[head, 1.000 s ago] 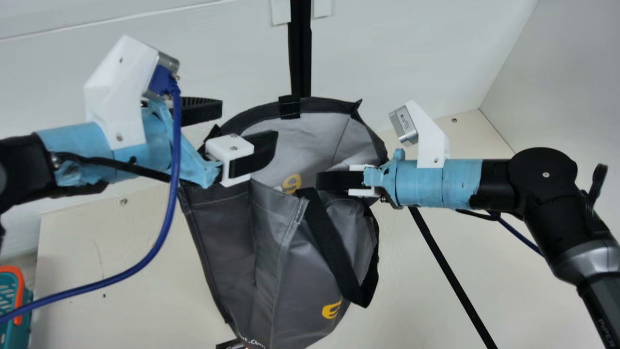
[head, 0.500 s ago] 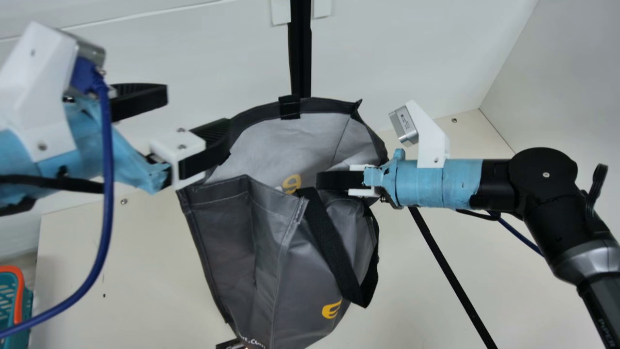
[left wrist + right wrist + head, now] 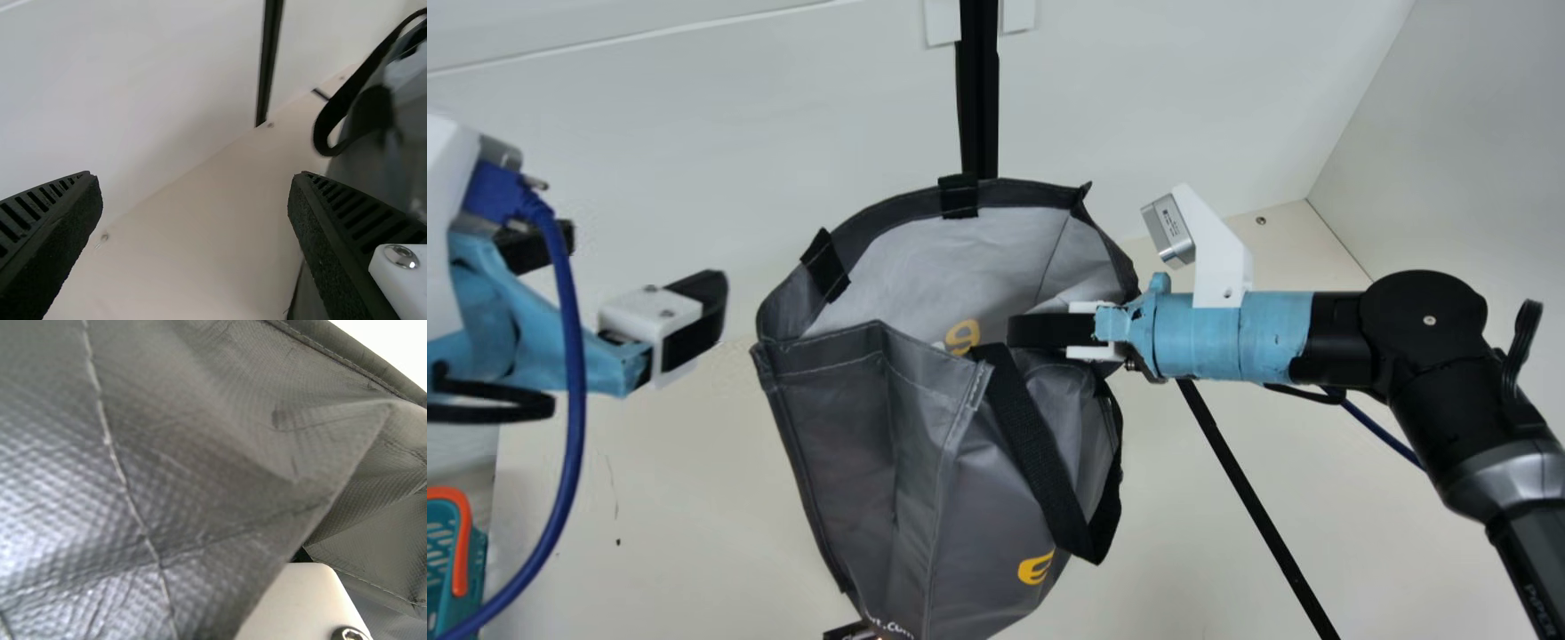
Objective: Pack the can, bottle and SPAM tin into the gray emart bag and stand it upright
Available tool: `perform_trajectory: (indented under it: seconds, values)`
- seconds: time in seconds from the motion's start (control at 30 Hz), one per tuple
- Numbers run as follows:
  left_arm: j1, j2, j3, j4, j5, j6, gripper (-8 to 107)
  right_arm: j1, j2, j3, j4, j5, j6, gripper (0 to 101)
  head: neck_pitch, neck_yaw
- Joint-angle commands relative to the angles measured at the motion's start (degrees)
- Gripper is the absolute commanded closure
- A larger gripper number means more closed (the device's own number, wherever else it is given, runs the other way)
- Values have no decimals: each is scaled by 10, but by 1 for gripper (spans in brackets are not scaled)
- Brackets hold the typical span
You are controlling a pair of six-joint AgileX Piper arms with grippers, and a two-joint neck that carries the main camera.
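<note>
The gray emart bag (image 3: 951, 444) stands mid-table in the main view, its mouth gaping and a black handle hanging over its front. At the left, my left gripper (image 3: 636, 267) is open and apart from the bag, with nothing between its fingers. In the left wrist view, the spread left gripper (image 3: 193, 176) has the bag (image 3: 393, 140) and a strap beyond one finger. My right gripper (image 3: 1040, 331) is shut on the bag's right rim. Folded bag cloth (image 3: 200, 453) covers much of the right wrist view. What lies deep inside the bag is hidden.
A teal basket with an orange handle (image 3: 458, 542) is at the lower left. A black pole (image 3: 980, 89) rises behind the bag, and a dark strip (image 3: 1254, 498) crosses the table at right. A small dark object (image 3: 849, 631) shows by the bag's lower end.
My left gripper has moved left, away from the bag's rim, uncovering the left rim and its black strap piece. The right arm and bag have stayed nearly still.
</note>
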Motion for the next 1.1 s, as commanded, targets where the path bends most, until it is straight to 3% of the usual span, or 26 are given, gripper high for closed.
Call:
perform_trajectory:
  seconds: [0.0,0.47,1.07]
  values:
    - [2,-6,9,64,8,-17,9,0,0,0,0,0,0,101,-13,0]
    - [45,-80,134,141,26,-53,9,0,0,0,0,0,0,101,-13,0]
    - [131,-199,308,151,27,-60,9,0,0,0,0,0,0,101,-13,0]
